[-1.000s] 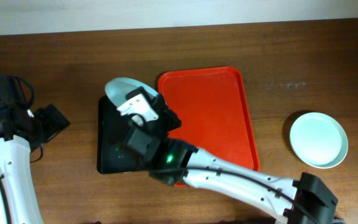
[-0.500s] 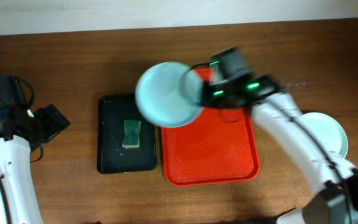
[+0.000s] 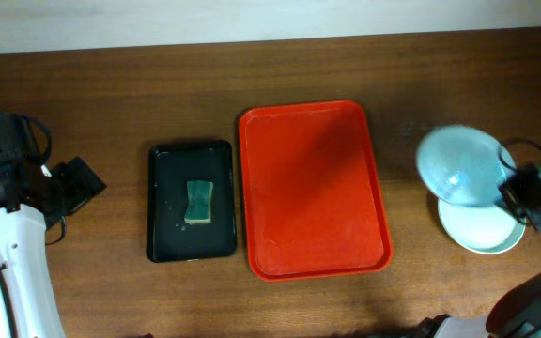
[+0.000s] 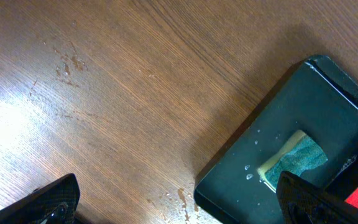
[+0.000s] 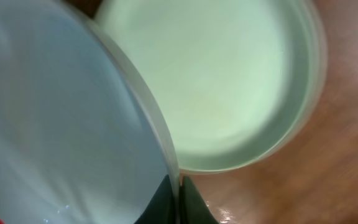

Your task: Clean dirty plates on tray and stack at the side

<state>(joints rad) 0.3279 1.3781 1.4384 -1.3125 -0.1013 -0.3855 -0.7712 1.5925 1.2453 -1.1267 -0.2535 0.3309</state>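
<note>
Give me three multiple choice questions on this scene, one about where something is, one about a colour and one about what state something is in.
1. Where is the sponge?
A. On top of a plate
B. In the black tray
C. On bare wood

2. What colour is the lower plate, right of the red tray?
A. Pale mint green
B. Yellow
C. Black

3. What state is the pale blue plate in?
A. Lying flat in the red tray
B. Gripped by its rim in the right claw, over the lower plate
C. Upside down in the black tray

Answers:
1 B, as the overhead view shows the sponge inside the black tray's rim.
2 A, as both the overhead and right wrist views show it mint green.
3 B, as the right wrist view shows the claw pinching the rim.
</note>
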